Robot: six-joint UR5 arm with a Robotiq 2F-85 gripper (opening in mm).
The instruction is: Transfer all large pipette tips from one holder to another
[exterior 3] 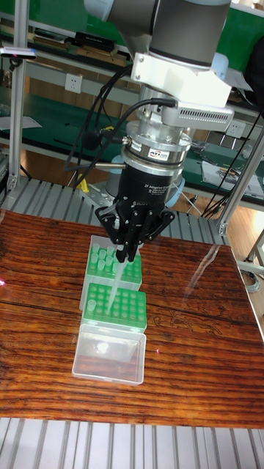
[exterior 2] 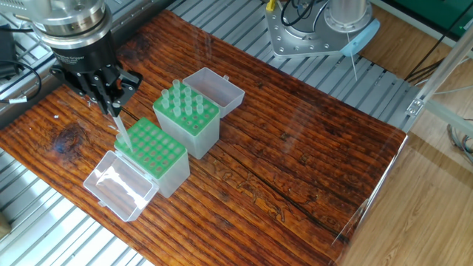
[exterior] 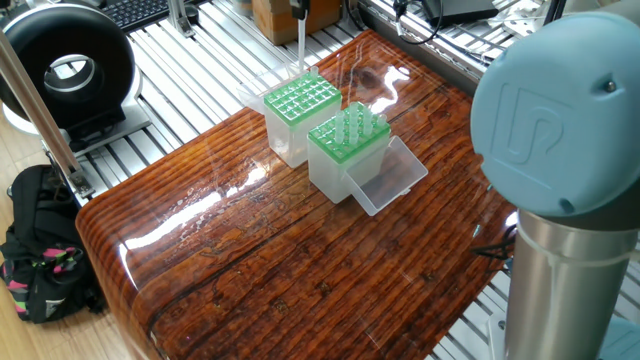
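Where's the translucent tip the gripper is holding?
In the other fixed view, the translucent pipette tip hangs from the gripper, its point at the near green-topped rack.
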